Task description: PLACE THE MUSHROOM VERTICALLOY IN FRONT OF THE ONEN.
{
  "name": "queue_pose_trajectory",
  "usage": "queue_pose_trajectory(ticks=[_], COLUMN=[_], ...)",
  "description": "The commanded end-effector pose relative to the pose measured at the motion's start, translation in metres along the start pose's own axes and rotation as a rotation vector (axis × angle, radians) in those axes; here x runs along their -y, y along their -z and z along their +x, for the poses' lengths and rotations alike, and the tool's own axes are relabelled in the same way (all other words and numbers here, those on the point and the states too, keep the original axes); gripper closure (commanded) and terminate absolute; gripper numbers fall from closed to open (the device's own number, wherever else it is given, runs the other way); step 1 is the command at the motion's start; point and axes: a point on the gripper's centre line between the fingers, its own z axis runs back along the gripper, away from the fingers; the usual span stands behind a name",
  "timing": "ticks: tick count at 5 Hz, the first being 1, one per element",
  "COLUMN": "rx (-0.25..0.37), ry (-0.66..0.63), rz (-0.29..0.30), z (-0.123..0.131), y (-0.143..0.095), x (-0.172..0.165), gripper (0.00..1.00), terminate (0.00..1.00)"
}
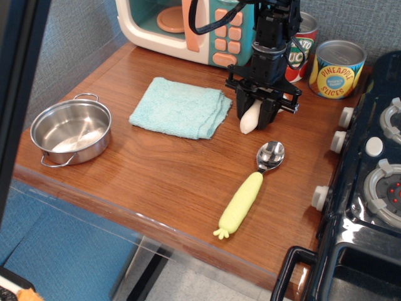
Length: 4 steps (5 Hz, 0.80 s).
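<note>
Right now the claw (255, 116) is closed on the MUSHROOM (249, 119), its two black fingers pressing the off-white toy from either side just above the worktop (163, 169). The MUSHROOM's long axis runs close to level, along the worktop, so that its visible near end points toward seven o'clock; that end sits at or just above the wood, and I cannot tell whether it touches. Its far part is hidden between the fingers.

The ONEN (188, 28) stands at eleven o'clock from the MUSHROOM, at the far edge of the worktop, its door shut and its salmon buttons facing the claw. A folded teal cloth (180, 106) lies at nine o'clock from the MUSHROOM, just beside it. One spoon (247, 188) with a yellow handle lies at six o'clock from the MUSHROOM, near but apart, bowl toward the toy and handle pointing toward seven o'clock.

Two cans stand at the back. The yellow can (338, 68), at two o'clock, reads "PINEAPPLE SLICES". The red can (299, 45), partly behind the arm, shows only fragments of its label, not enough to read surely.

One steel pot (70, 130) with two handles sits well apart at nine o'clock near the left edge. A black stove (369, 188) with white knobs fills the right side.
</note>
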Motion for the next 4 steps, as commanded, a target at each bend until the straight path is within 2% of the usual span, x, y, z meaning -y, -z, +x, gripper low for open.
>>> queue_pose_trajectory(ticks=[1, 2, 3, 4], rx=[0.162, 0.188, 0.167, 0.134], ry=[-0.070, -0.191, -0.274, -0.315], rz=[-0.014, -0.003, 0.040, 0.056], z=[-0.002, -0.019, -0.033, -0.045], y=[-0.076, -0.094, -0.093, -0.083], x=[-0.029, -0.078, -0.124, -0.172], gripper=[1.00, 1.00, 1.00, 1.00], terminate=[0.00, 0.00, 0.00, 0.00])
